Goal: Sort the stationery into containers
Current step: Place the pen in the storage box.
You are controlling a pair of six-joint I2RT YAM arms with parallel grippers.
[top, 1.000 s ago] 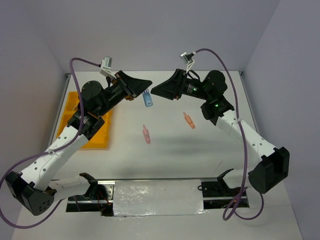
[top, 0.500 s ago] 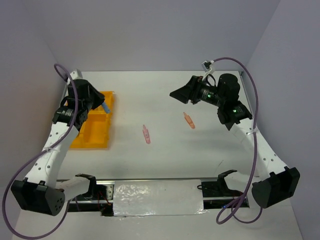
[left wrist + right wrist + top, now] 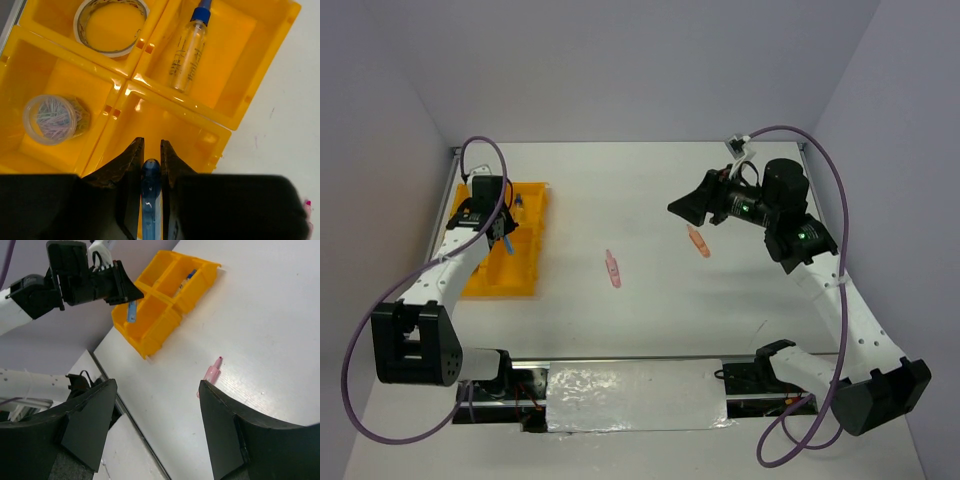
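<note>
The yellow-orange tray [image 3: 525,270] lies at the far left. In the left wrist view the tray [image 3: 175,132] holds a beige tape ring [image 3: 111,22], a clear bottle with a blue cap [image 3: 188,47] and a round jar of clips [image 3: 52,119], each in its own compartment. My left gripper [image 3: 150,146] is shut on the blue marker-like piece [image 3: 150,187] above the tray's fourth compartment [image 3: 505,232]. The pink piece [image 3: 612,268] and the orange piece [image 3: 698,240] lie on the table. My right gripper [image 3: 692,205] is open, above the table near the orange piece.
The right wrist view shows the tray [image 3: 160,305], my left gripper [image 3: 120,287] with the blue piece [image 3: 132,311], and the pink piece [image 3: 212,371] on the white table. Grey walls close in the table at the left, back and right.
My left arm has swung from the table's middle to the left and now holds the blue piece over the tray. My right arm has drawn back a little to the right.
</note>
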